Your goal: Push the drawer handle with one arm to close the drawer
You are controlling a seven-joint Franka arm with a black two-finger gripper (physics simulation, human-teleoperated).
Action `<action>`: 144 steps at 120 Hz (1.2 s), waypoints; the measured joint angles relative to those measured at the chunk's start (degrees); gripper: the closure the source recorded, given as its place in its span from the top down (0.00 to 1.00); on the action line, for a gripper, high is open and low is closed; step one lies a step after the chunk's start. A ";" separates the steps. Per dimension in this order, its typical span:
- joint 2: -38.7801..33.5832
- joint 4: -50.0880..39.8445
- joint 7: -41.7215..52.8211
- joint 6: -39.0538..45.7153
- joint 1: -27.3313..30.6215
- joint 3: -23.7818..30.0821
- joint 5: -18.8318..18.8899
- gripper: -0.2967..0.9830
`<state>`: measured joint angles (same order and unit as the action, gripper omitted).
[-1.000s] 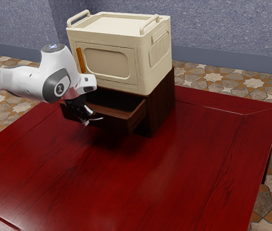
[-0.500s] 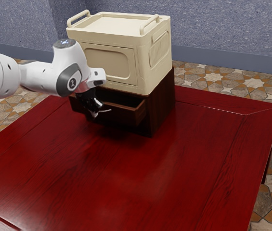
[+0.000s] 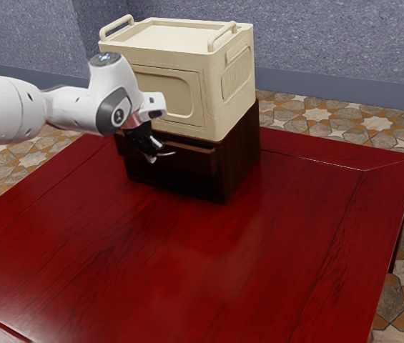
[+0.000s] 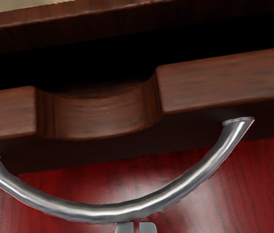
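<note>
Hand (image 4: pixel 136 227), fingers together, meets the curved handle (image 4: pixel 108 212); just ahead, the drawer (image 4: pixel 214 83) stands slightly open. Likely mid-push; next calls for pressing straight inward until flush.

I read the exterior view as a clock face around the middle of my counter (image 3: pixel 209 264). The drawer unit (image 3: pixel 241 157) stands on the counter toward twelve o'clock, and the box (image 3: pixel 234 107) sits on top of it. On the box's top, one rail (image 3: pixel 116 27) runs at its ten o'clock side, the other rail (image 3: pixel 222 36) at its four o'clock side; its door (image 3: pixel 176 93) faces seven. Below that, the drawer (image 4: pixel 214 82) juts slightly from the unit toward seven, its handle (image 4: pixel 117 212) before its front. Beyond the counter, I have floor (image 3: pixel 323 121) at two and wall (image 3: pixel 316 43) behind, across twelve
</note>
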<state>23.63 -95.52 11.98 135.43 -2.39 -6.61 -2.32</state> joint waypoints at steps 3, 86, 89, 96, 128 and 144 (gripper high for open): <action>0.16 0.26 0.05 0.00 0.00 0.04 -0.01 0.16; 0.89 1.96 0.79 -0.02 1.41 2.34 -0.07 0.15; -2.71 -1.56 0.78 -0.16 1.32 2.33 -0.07 0.17; -16.54 -12.06 0.47 -3.07 1.04 1.98 -0.09 0.27; -30.96 -2.58 -1.71 -31.14 -1.38 1.90 2.26 0.61; -29.85 -1.95 -2.57 -36.56 -1.01 1.86 2.63 0.68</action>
<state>-6.22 -97.47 9.41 98.88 -3.40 -4.74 0.31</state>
